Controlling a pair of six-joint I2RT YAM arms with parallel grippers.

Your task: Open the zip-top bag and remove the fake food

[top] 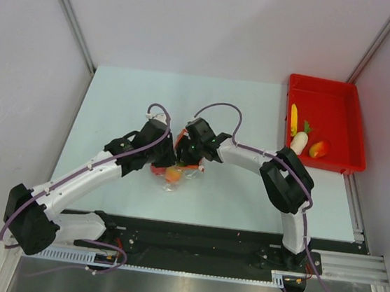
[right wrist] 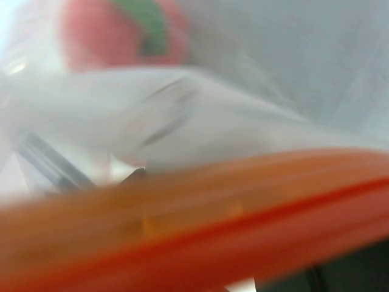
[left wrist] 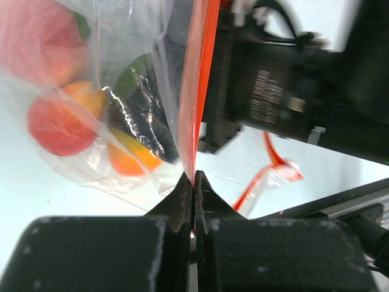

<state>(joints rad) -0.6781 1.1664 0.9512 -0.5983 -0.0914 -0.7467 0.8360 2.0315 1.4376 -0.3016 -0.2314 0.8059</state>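
The left claw (left wrist: 193, 182) is shut tight. Its two fingers pinch the red-orange zip strip (left wrist: 197, 91) of the zip-top bag (left wrist: 91, 176). The strip runs straight up from between the fingertips. In this claw's own camera, the clear, crinkly bag hangs up and to the left of the fingers.

Inside the bag there is fake food. A round red piece (left wrist: 58, 125) is out to the left, and an orange piece (left wrist: 130, 159) is nearer the claw. Something green (left wrist: 130, 79) is above that, and a big pink-red piece (left wrist: 42, 36) is at the top.

From above, the bag shows low between the two claws, touching the left one.

The right claw (top: 193, 151) is just beside the left claw, on the other side of the strip. Its camera is very blurry — the strip fills the bottom of the view. A red piece with a green top (right wrist: 121, 30) shows through the plastic above it. This claw seems pressed up close to the bag, but its fingers do not show. So I cannot tell how far open it is or if it holds anything.

Far off to the right of the right claw is a red tray (top: 338, 99). In it lie a yellow piece (top: 294, 118), a white radish (top: 298, 141) and an orange-green fruit (top: 319, 149).
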